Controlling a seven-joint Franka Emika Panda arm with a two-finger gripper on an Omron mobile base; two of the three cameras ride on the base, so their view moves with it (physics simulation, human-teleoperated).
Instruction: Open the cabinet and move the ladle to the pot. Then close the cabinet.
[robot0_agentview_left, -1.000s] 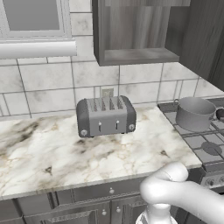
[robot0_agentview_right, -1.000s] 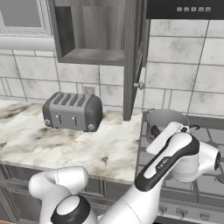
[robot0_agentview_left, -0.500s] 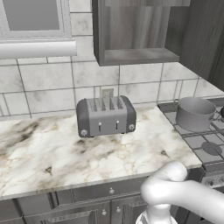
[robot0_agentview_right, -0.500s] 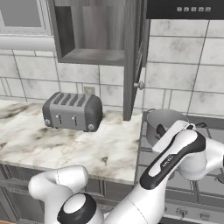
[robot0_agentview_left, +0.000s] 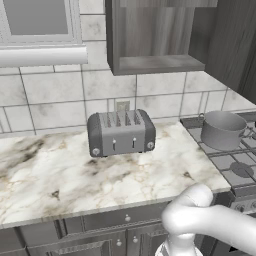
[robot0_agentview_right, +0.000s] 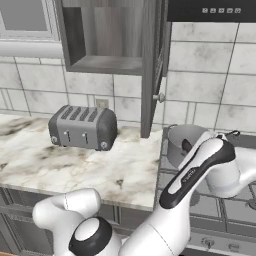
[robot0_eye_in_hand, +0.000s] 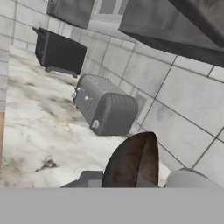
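The wall cabinet (robot0_agentview_left: 155, 35) (robot0_agentview_right: 107, 35) stands open, its door (robot0_agentview_right: 152, 65) swung out edge-on with the silver knob (robot0_agentview_right: 160, 97) facing the stove. The grey pot (robot0_agentview_left: 222, 129) (robot0_agentview_right: 176, 142) sits on the stove's back left burner, partly hidden by my forearm in the right base view. In the hand view my gripper (robot0_eye_in_hand: 124, 183) is shut on the ladle (robot0_eye_in_hand: 133, 159), whose dark brown bowl fills the space right before the fingers. A grey rounded edge (robot0_eye_in_hand: 190, 178) shows beside it at the lower right.
A grey four-slot toaster (robot0_agentview_left: 121, 132) (robot0_agentview_right: 82, 127) (robot0_eye_in_hand: 105, 105) stands on the marble counter (robot0_agentview_left: 60, 175) against the tiled wall. A black boxy appliance (robot0_eye_in_hand: 59, 51) sits further along the counter. A range hood (robot0_agentview_right: 212, 10) hangs above the stove (robot0_agentview_left: 240, 165).
My forearm has shifted slightly to the right and up beside the pot. The gripper has stayed shut.
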